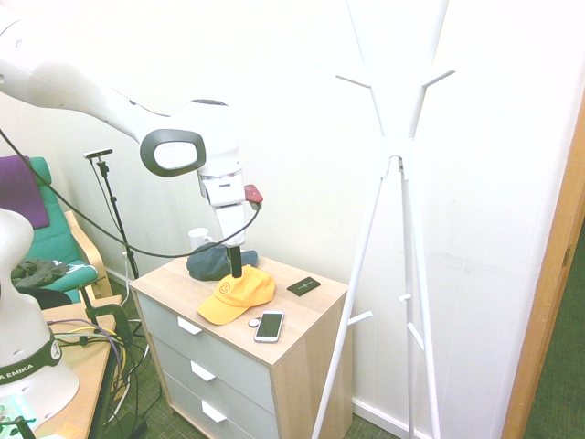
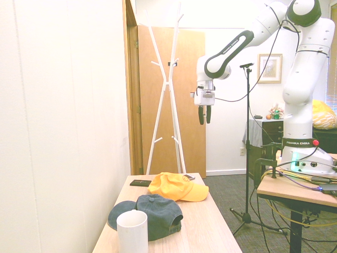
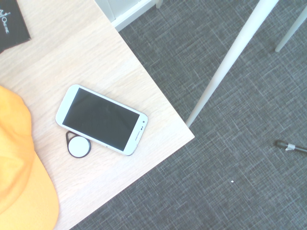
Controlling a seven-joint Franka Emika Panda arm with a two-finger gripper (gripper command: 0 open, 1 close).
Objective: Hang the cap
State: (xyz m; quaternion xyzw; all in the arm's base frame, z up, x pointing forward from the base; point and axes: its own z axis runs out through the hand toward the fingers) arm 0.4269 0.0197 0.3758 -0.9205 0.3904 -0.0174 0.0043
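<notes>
Pale wood makes the top of the chest of drawers (image 1: 308, 326). High over it hangs the claw (image 2: 205, 118), its two fingers spread apart with nothing between them. Down below the claw, the yellow cap (image 2: 178, 187) lies on the wood. Near the cap are a white phone (image 3: 102, 120), a round tag (image 3: 79, 146), a dark blue cap (image 2: 152, 215) and a white mug (image 2: 132, 232).
</notes>
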